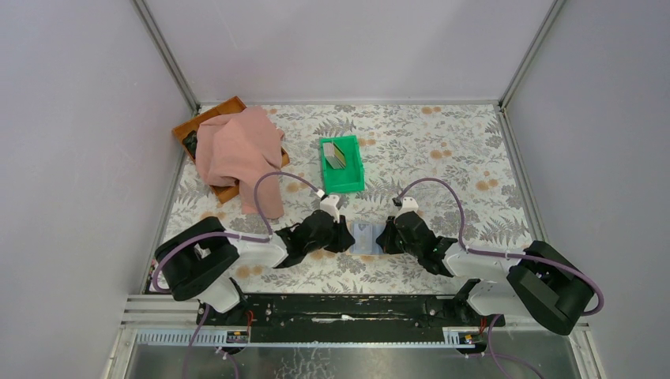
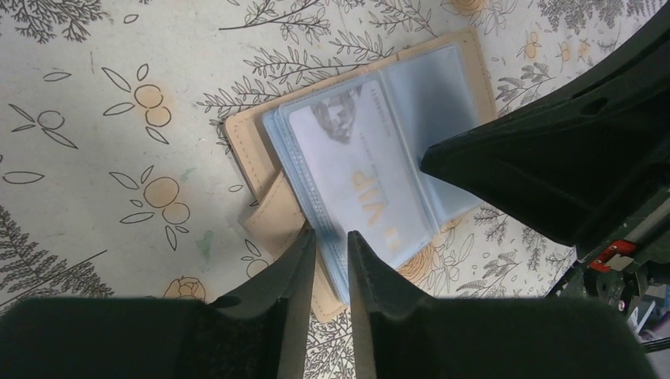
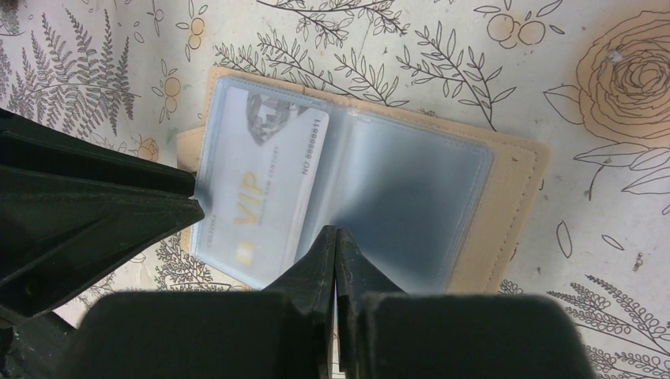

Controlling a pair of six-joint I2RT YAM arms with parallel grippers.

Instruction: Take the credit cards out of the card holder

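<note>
**Card holder lies open between the two grippers, one card in its sleeve**

The small tan-brown folding card holder (image 1: 365,238) lies open and flat on the floral-patterned table (image 1: 442,142), near the front edge and directly between the two arms. Its inside faces up, showing a stack of clear, pale blue plastic sleeves (image 3: 411,181). On the page nearer the left arm, a pale silver VIP card (image 3: 257,197) with gold lettering sits fully inside its sleeve.

The left gripper (image 2: 330,237) is at the holder's edge on that side. Its black fingers (image 2: 292,284) stand a narrow gap apart, and the edge of the sleeve stack shows in the gap. Whether they pinch the sleeves cannot be told. A short tan strap (image 2: 272,217) sticks out of the holder just beside one finger.

The right gripper (image 3: 335,230) comes in from the opposite side. Its fingers are pressed together with nothing between them, and their tips are over the fold in the middle of the open holder. Contact with the sleeve cannot be made out.

Farther back, near the middle of the table, a rectangular green plastic bin (image 1: 349,180) holds a few thin cards (image 1: 336,154), grey and yellow, leaning on edge. Well to its left, a crumpled pink cloth (image 1: 237,150) drapes over a brown wooden board (image 1: 207,120) in the far left corner.
</note>
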